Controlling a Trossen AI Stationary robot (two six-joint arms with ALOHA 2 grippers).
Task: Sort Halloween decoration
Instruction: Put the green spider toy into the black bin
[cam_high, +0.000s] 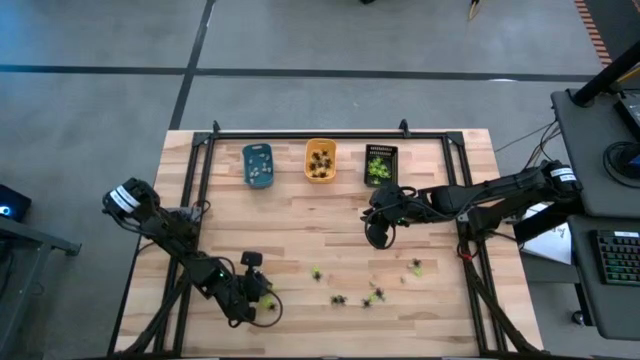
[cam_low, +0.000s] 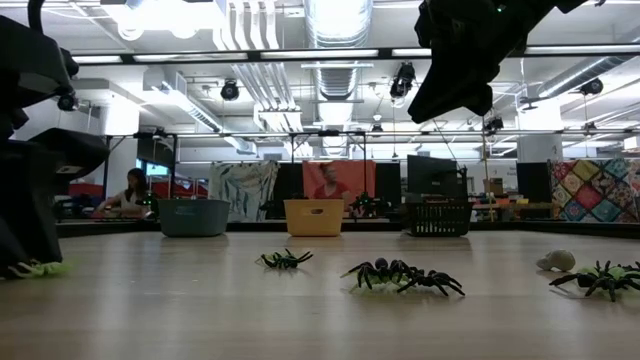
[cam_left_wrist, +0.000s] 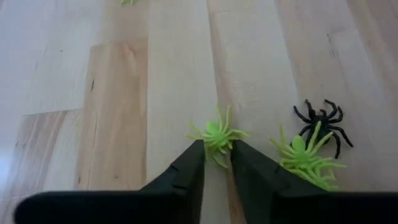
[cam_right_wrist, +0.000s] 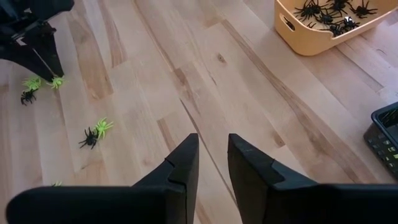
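— Where's the yellow-green plastic spider it's after?

— Near the wooden table's front edge, at about seven o'clock. The left gripper has its fingers narrowed around the spider's rear. A second green one lies on a black spider just beside.

— Room to move?

— Bare wood toward nine. The left wrist view shows that pinch; overhead it's a blur.

— The other arm?

— The right gripper hangs above centre, fingers narrow, holding nothing, the orange plastic tray of black spiders at twelve.
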